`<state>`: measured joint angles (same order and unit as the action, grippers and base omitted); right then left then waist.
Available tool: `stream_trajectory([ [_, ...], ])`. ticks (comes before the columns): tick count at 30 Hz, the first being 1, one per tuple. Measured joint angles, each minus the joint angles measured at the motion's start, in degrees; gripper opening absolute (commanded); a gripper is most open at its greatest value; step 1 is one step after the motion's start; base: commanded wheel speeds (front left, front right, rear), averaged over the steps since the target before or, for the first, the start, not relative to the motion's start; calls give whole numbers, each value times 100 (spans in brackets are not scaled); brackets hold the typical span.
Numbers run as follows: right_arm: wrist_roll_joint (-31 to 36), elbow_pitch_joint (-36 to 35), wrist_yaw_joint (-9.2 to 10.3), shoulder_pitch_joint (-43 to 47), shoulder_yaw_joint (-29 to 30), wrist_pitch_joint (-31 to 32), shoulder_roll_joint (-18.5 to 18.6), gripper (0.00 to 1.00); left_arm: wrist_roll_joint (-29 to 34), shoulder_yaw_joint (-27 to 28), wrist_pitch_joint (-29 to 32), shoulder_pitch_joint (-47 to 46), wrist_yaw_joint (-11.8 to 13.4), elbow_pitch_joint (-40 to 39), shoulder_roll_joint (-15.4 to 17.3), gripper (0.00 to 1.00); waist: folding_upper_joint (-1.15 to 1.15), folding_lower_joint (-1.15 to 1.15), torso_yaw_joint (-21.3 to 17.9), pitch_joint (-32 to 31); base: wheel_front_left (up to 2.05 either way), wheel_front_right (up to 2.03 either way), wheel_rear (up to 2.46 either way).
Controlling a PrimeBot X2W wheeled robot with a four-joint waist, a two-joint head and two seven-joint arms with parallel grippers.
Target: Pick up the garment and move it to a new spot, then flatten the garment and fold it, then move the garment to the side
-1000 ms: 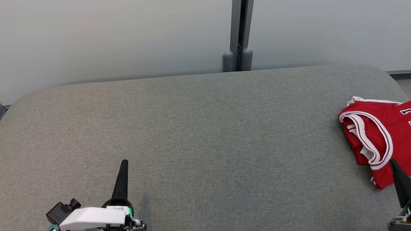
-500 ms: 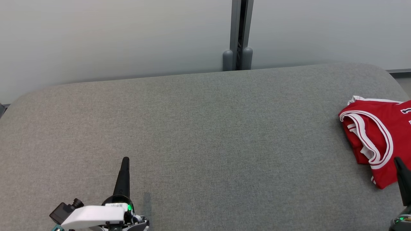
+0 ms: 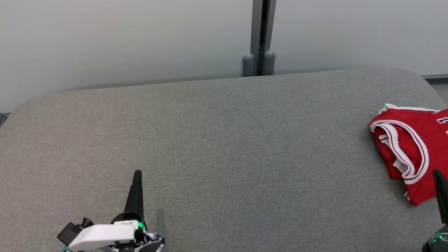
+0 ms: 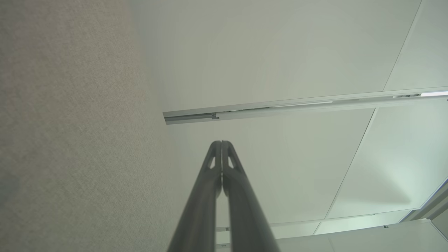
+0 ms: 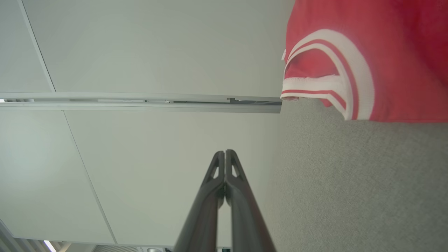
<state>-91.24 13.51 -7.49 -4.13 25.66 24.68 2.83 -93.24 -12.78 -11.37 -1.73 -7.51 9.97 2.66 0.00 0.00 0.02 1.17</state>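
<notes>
While its jaws meet, right gripper (image 5: 224,154) near garment (image 5: 395,70), apart.

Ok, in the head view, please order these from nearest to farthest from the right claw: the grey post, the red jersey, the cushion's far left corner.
1. red jersey, just beside the right claw, at the right edge.
2. grey post, at the wall, top centre.
3. cushion's far left corner, upper left.

The right end effector (image 5: 225,152) is reaching up from the bottom edge, jaws pressing together tip to tip, gripping nothing. The red, white-trimmed garment (image 5: 388,56) is lying on the grey fabric counter (image 5: 350,196) at upper right, close by. Pale wall panels (image 5: 157,45) and a metal rail (image 5: 140,103) are showing behind.
</notes>
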Motion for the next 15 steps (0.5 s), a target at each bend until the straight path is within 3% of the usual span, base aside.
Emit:
stream_trajectory([
  [15,-1,0,0,0,2,1,-3,0,0,1,0,-2,0,0,0,0,0,0,0,0,0,0,0],
])
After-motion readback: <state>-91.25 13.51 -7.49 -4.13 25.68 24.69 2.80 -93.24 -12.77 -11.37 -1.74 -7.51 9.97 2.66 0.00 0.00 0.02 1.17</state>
